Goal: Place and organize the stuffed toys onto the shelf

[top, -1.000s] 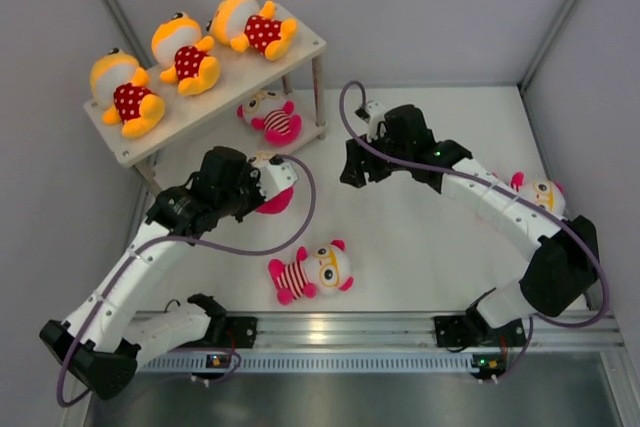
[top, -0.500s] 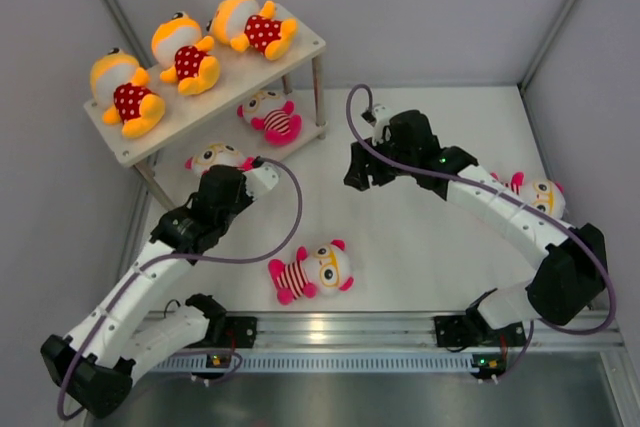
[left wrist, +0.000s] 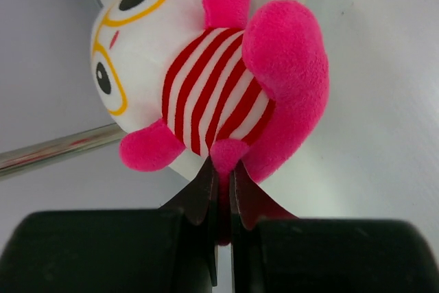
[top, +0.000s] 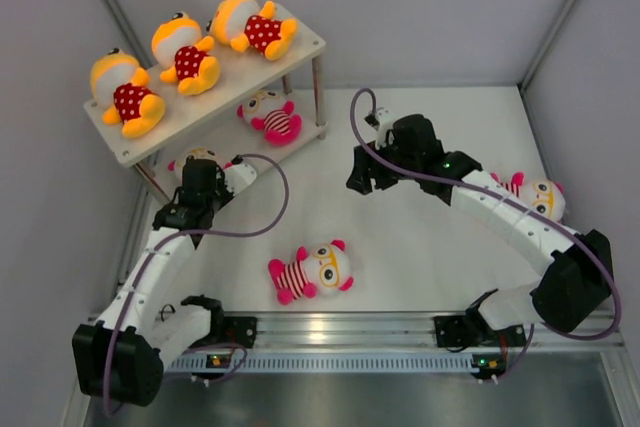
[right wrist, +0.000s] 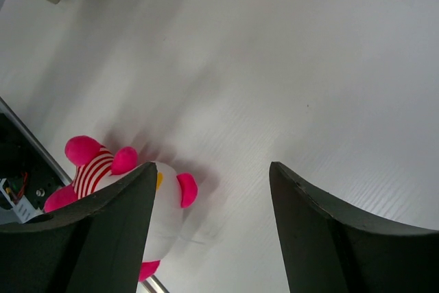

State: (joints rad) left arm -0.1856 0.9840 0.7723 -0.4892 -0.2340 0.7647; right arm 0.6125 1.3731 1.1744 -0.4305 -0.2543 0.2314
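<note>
L end effector point(left wrist: 221, 169) pressed together, pinching one pink foot of a white-faced plush doll point(left wrist: 206, 94) w/ yellow glasses, pink limbs & red-white striped shirt. Doll hangs face-out ahead of the fingers, a thin metal leg just beside its head. In top view it sits at 10 o'clock, right at the near-left corner of the low two-tier cream-white shelf point(top: 305, 45); can't tell if it touches the lower board.

R end effector point(top: 362, 179) spread wide, nothing btw its fingers, above the white counter point(top: 420, 237), at 5 o'clock of the shelf & well apart from every doll.

Top board: three orange-yellow plush dolls in red white-dotted shirts point(top: 185, 52), in a row running 9 to 1 o'clock, faces up.

Lower board, right end: second striped doll point(top: 270, 115), lying partly out from under the top board.

Counter: third striped doll point(top: 312, 272) lies at 6 o'clock, near the arm bases; R wrist view shows it partly behind one finger. Fourth striped doll point(top: 535, 192) at 3 o'clock, partly hidden behind the R arm.
</note>
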